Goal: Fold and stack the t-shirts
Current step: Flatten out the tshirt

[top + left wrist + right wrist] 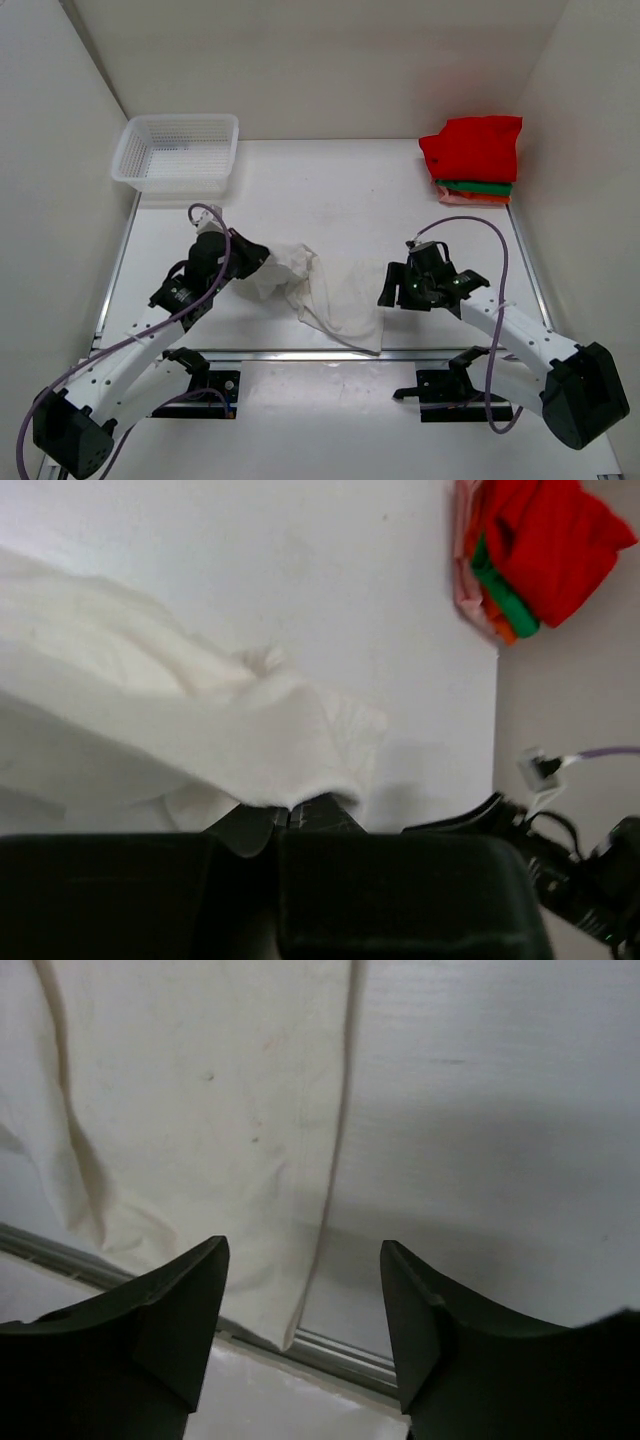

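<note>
Left pincer [243, 262] is clamped shut on a bunched edge of the cream t-shirt [335, 290], likely to pull it flat for folding. The right pincer [398, 285] hangs part-open over the shirt's right-hand hem, gripping nothing. The shirt lies crumpled at lower centre of the counter [330, 190]. Upper right, a red t-shirt [472, 147], green t-shirt [480, 187] and salmon-pink t-shirt [470, 198] sit folded in one stack. The white mesh basket [175, 180], upper left, shows nothing inside.

cream t-shirt [340, 290]; red t-shirt [472, 147]; green t-shirt [480, 187]; salmon t-shirt [470, 198]

Left tool [291, 816] tips buried under cream t-shirt [150, 705]; green t-shirt [476, 186] mostly hidden under red t-shirt [472, 148].
</note>
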`<state>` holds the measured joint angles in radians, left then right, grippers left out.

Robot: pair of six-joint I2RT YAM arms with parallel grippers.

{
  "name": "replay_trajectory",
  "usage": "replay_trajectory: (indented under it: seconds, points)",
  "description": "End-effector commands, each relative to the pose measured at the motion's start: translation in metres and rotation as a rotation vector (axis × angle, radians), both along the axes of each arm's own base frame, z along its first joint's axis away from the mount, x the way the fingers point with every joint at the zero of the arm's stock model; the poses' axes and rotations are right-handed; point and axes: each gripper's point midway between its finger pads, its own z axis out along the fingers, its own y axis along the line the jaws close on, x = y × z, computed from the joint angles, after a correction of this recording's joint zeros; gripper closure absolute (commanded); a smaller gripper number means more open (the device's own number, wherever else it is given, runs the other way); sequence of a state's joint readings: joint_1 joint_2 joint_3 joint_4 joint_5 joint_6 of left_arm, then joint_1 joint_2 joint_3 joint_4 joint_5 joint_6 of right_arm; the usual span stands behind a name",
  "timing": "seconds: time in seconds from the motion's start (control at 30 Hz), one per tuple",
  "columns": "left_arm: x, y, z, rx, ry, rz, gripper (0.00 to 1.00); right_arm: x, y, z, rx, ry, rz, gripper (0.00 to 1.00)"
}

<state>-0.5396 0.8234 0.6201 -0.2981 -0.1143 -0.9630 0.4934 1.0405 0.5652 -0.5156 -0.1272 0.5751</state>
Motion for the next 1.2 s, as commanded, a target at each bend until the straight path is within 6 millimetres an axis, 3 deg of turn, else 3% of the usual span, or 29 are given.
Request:
replay_trajectory:
  seconds: [0.0,0.1,0.2,0.37,0.47,0.63,0.7,0.77,0.97,1.17]
  points:
    - [0.003,0.001,0.035,-0.029,-0.036,-0.023,1.00,-0.035,0.012,-0.009,0.051,0.070,0.032,0.43]
    - [0.007,-0.001,0.049,-0.052,-0.069,-0.020,1.00,-0.056,0.026,-0.019,0.062,0.092,0.074,0.45]
    - [0.007,-0.005,0.052,-0.067,-0.069,-0.035,1.00,-0.080,0.035,-0.036,0.063,0.157,0.098,0.47]
    - [0.005,0.002,0.055,-0.077,-0.081,-0.018,1.00,-0.103,0.047,-0.045,0.095,0.200,0.140,0.77]
    - [0.003,0.005,0.052,-0.080,-0.078,-0.021,1.00,-0.105,0.042,-0.047,0.076,0.208,0.141,0.82]
    - [0.002,0.003,0.050,-0.083,-0.074,-0.025,1.00,-0.100,0.044,-0.031,0.100,0.182,0.148,0.88]
    - [0.003,0.002,0.050,-0.086,-0.071,-0.029,1.00,-0.094,0.044,-0.023,0.121,0.164,0.141,1.00]
    - [0.003,0.005,0.049,-0.074,-0.069,-0.025,1.00,-0.083,0.047,-0.002,0.160,0.104,0.142,1.00]
    - [0.017,0.014,0.083,-0.035,-0.097,-0.040,1.00,-0.041,0.045,0.070,0.238,-0.059,0.131,1.00]
    - [0.020,0.017,0.113,-0.042,-0.151,-0.057,1.00,-0.023,0.024,0.087,0.186,-0.111,0.110,1.00]
